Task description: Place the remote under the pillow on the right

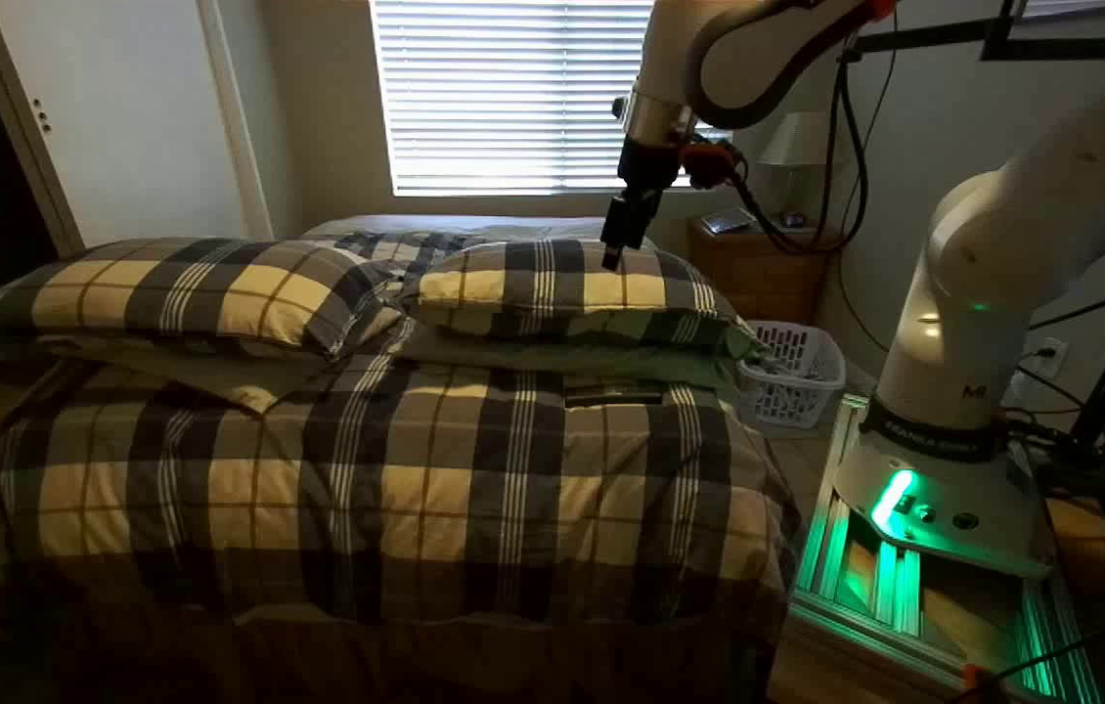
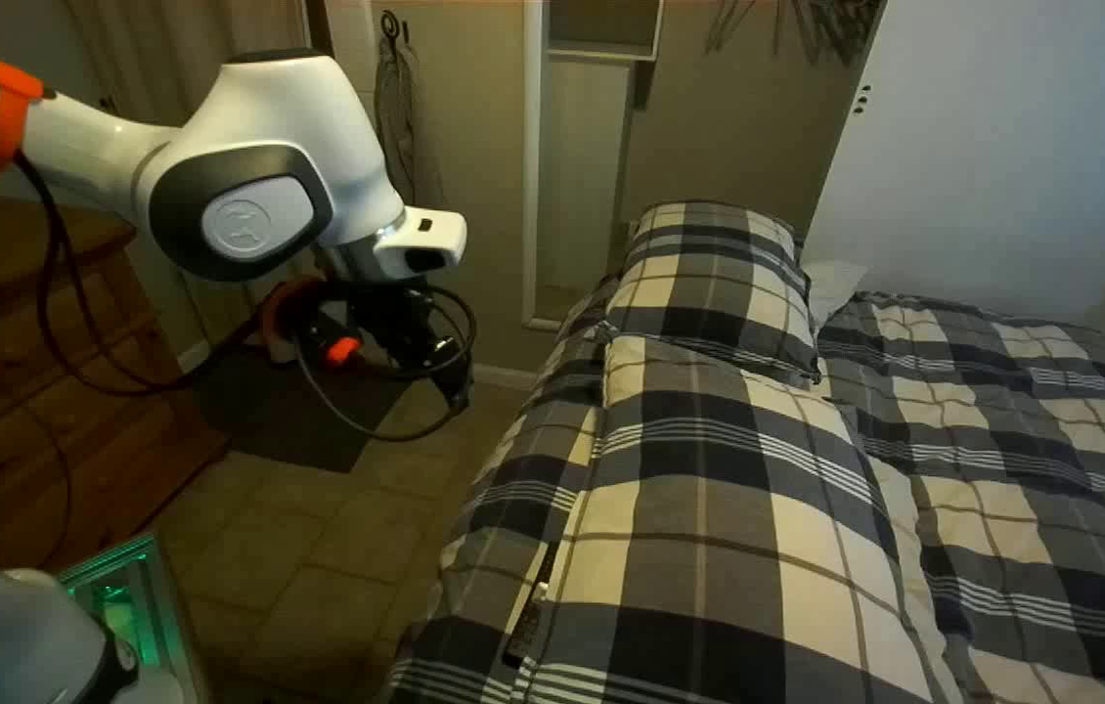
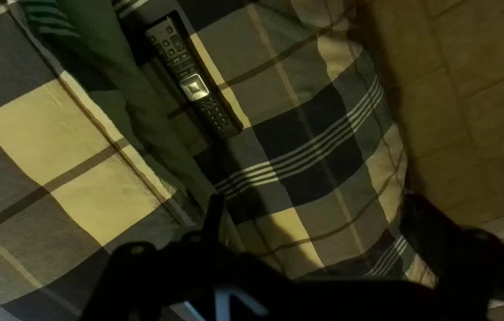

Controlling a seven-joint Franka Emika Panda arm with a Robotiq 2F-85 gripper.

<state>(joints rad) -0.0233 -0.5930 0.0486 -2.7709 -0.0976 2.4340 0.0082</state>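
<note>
A dark remote (image 1: 614,395) lies on the plaid bedspread beside the long, green-tinted edge of the flattish right-hand pillow (image 1: 543,282). In an exterior view the remote (image 2: 525,626) is partly hidden by that pillow (image 2: 709,508). In the wrist view the remote (image 3: 194,87) lies buttons up at upper centre, with the pillow (image 3: 69,151) to its left. My gripper (image 1: 611,262) is in the air above the bed's side, apart from both. It also shows in an exterior view (image 2: 458,399). In the wrist view its fingers (image 3: 314,196) are wide apart with nothing between them.
A plumper plaid pillow (image 1: 191,293) lies beside the task's pillow. A white laundry basket (image 1: 792,376) stands on the floor between bed and robot base. A wooden nightstand (image 1: 758,269) with a lamp (image 1: 795,147) is at the back. A cable loop (image 2: 386,430) hangs around the wrist.
</note>
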